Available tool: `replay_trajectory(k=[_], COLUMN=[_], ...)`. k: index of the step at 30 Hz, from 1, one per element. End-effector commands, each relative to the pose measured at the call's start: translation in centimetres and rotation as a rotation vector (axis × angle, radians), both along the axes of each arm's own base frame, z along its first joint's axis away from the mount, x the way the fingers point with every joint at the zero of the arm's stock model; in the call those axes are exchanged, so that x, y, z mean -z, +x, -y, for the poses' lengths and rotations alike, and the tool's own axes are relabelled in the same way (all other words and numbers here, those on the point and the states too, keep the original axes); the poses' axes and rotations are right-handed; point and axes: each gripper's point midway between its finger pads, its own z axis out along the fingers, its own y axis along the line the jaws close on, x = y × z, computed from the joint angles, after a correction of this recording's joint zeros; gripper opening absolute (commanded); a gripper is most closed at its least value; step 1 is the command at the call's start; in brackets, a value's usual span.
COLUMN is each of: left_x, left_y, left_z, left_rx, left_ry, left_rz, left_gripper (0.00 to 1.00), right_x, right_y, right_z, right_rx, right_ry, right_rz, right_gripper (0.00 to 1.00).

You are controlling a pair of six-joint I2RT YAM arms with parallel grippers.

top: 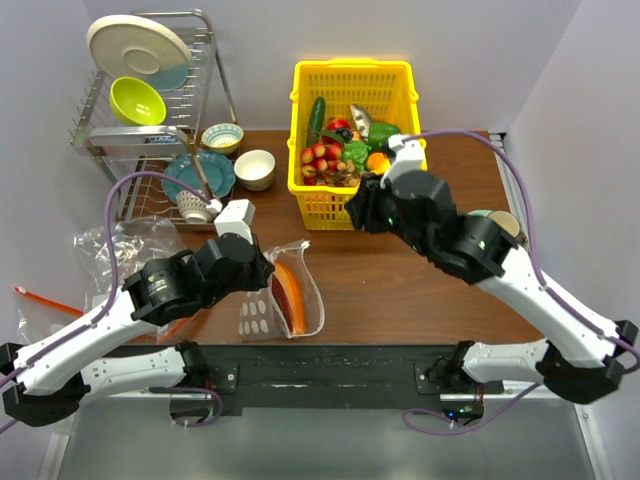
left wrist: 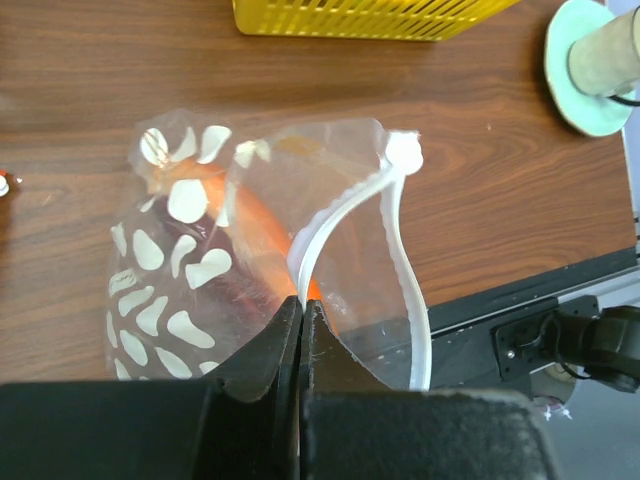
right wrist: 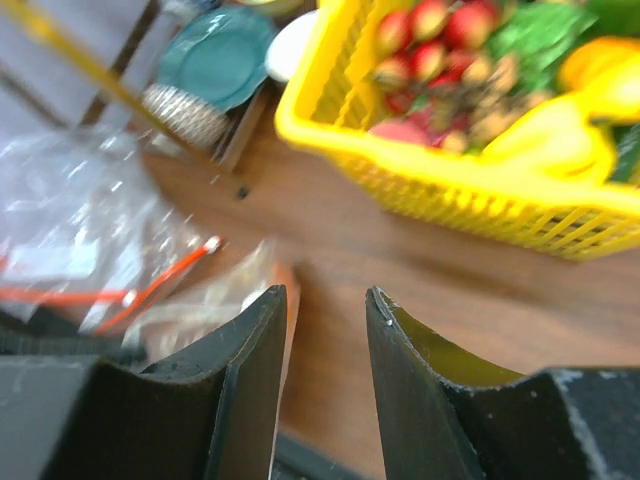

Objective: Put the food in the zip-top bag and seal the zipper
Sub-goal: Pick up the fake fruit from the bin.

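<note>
End effector pinching zipper, bag open

Zip-top bags, one basket, one rack, two arms.

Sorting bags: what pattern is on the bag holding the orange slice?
Whitish round dots on the clear zip-top bag, best seen in the left wrist view.

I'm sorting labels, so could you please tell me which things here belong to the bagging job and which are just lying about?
Job: zip-top bag, its zipper, orange slice inside, toy food in yellow basket, left gripper pinching the bag.
Lying about: dish rack, bowls, teal plate, red-strip bags.
</note>
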Motion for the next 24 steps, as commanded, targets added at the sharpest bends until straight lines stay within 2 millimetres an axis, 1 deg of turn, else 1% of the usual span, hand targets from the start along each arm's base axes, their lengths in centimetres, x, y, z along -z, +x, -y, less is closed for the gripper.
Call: replay_trajectory(k=[1, 2, 3, 4, 5, 6, 7, 8, 9, 10, 11, 12, 13, 14, 15, 16, 18, 19, 22, 23, 24], left_x=[-0.1, 0.0, 0.6, 0.6, 0.8, 1.1, 1.2, 1.3, 1.5, 1.5, 1.7, 1.9, 2.0, 2.0, 2.3, 2.4, 2.6, 2.7, 3.0, 3.0, 3.0], left_y=[0.3, 0.3, 0.2, 0.1, 0.0, 0.0, -0.1, -0.2, -0.3, -0.4, -0.5, -0.6, -0.7, -0.7, -0.8, -0.9, -1.0, -1.0, -1.1, -1.1, -1.1], left_z=[0.9, 1.0, 1.1, 1.6, 1.7, 1.8, 2.0, 2.1, 2.1, 2.1, 2.2, 2.1, 2.1, 2.1, 2.0, 2.0, 1.9, 2.0, 1.9, 1.9, 1.9], left_rx=[0.021, 0.025, 0.031, 0.045, 0.051, 0.055, 0.062, 0.066, 0.067, 0.073, 0.076, 0.077, 0.080, 0.082, 0.082, 0.084, 0.083, 0.086, 0.086, 0.086, 0.086], left_ry=[-0.028, -0.034, -0.030, -0.047, -0.051, -0.049, -0.055, -0.058, -0.056, -0.059, -0.057, -0.058, -0.061, -0.062, -0.057, -0.057, -0.058, -0.058, -0.052, -0.052, -0.054], left_rz=[0.026, 0.023, 0.015, 0.011, 0.008, 0.003, -0.002, -0.008, -0.011, -0.015, -0.021, -0.024, -0.027, -0.028, -0.034, -0.035, -0.041, -0.042, -0.049, -0.049, -0.048], left_gripper=[0.00, 0.00, 0.00, 0.00, 0.00, 0.00, 0.00, 0.00, 0.00, 0.00, 0.00, 0.00, 0.00, 0.00, 0.00, 0.00, 0.00, 0.00, 0.00, 0.00, 0.00], right_x=[-1.3, -0.5, -1.0, -0.9, -0.5, 0.0, 0.7, 1.2, 2.1, 2.7, 2.7, 3.4, 4.8, 5.5, 5.7, 6.9, 7.9, 9.1, 10.3, 11.3, 11.7], right_y=[4.1, 5.2, 6.0, 6.9, 7.7, 8.8, 9.7, 10.3, 11.4, 12.1, 12.7, 13.3, 14.4, 14.9, 15.6, 16.6, 17.4, 18.2, 19.0, 19.2, 19.4], right_z=[3.4, 3.2, 3.5, 4.2, 4.3, 4.0, 4.6, 4.6, 3.9, 4.4, 4.4, 4.4, 4.5, 4.5, 4.7, 5.1, 5.6, 5.8, 6.4, 6.4, 6.5], right_rx=[0.106, 0.120, 0.140, 0.168, 0.182, 0.190, 0.209, 0.209, 0.195, 0.206, 0.210, 0.214, 0.230, 0.239, 0.257, 0.295, 0.329, 0.355, 0.409, 0.417, 0.425], right_ry=[-0.104, -0.127, -0.126, -0.146, -0.164, -0.179, -0.199, -0.203, -0.210, -0.217, -0.211, -0.215, -0.227, -0.234, -0.232, -0.236, -0.231, -0.227, -0.230, -0.246, -0.252], right_rz=[0.012, -0.004, 0.004, 0.001, -0.007, -0.025, -0.051, -0.071, -0.104, -0.130, -0.134, -0.153, -0.185, -0.198, -0.204, -0.230, -0.250, -0.274, -0.296, -0.313, -0.318], right_gripper=[0.42, 0.44, 0.45, 0.50, 0.53, 0.59, 0.69, 0.73, 0.76, 0.83, 0.86, 0.89, 0.93, 0.96, 0.98, 0.99, 0.99, 0.99, 0.98, 0.98, 0.98])
